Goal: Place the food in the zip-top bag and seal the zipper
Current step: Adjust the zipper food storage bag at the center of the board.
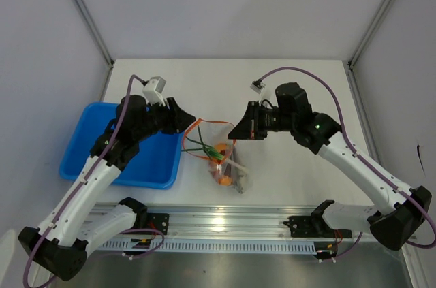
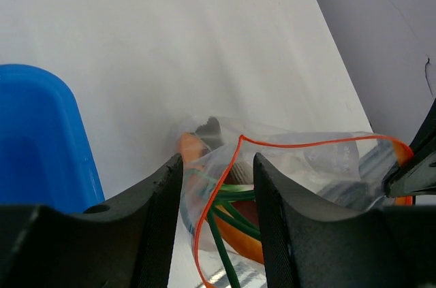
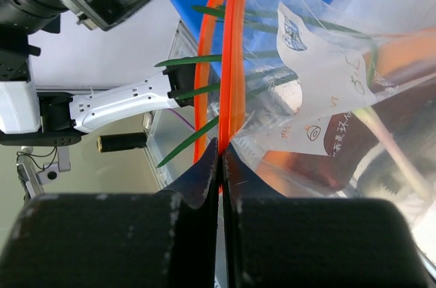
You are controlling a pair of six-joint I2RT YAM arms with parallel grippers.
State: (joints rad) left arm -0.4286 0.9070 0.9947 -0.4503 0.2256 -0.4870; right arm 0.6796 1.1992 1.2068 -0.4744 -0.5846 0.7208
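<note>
A: Quick, the right gripper [image 3: 220, 157]?
B: Jaws pressed together, pinching the zipper [image 3: 230, 63] at one end of the mouth.
A: And the left gripper [image 2: 218, 162]?
B: Jaws apart, straddling the other end of the strip. Can't tell if they touch it.
A: Where's the bag?
B: The zip-top bag [image 1: 228, 165] hangs between the two grippers, centre of the top view, with its bottom sagging onto the bench [image 1: 306, 84]. The mouth gapes in a loop.
A: Food?
B: Inside. The meat slab [image 3: 354, 145] sits low in the pouch, green stalks [image 2: 219, 244] above it. Stalk tips look to cross the strip line in the right wrist view.
A: So it's the sealing step. How to do it well?
B: My read: left closes on the strip, both pull it taut so the lips meet, then one pinch runs along it. Stalks need to sit below the line or it won't lock. Thin film, so pull gently.
A: Surroundings?
B: White bench, blue tray [image 1: 76, 155] at left beside the left arm, metal rail [image 1: 225, 223] along the bottom edge, pale grey wall panels behind.
</note>
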